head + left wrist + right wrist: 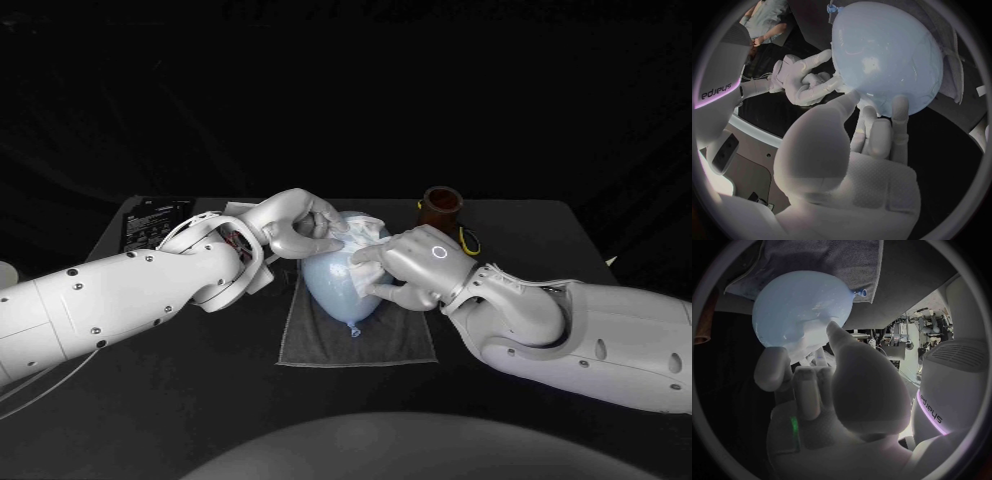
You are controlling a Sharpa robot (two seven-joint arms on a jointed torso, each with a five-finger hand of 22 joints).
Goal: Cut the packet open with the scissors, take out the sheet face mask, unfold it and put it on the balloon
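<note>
- The pale balloon [332,285] lies on a grey towel [389,345] on the desk [173,380].
- At the balloon's far end, the left hand [296,232] and right hand [415,262] each pinch the crumpled white sheet mask [361,232].
- The step probably goes best slowly: draw the edges apart, smooth toward the knot, and press lightly so the balloon cannot roll.

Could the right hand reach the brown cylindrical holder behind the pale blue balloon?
Probably yes: the brown cylindrical holder stands just beyond the right hand, nothing between, but that hand is holding the white sheet mask.
</note>
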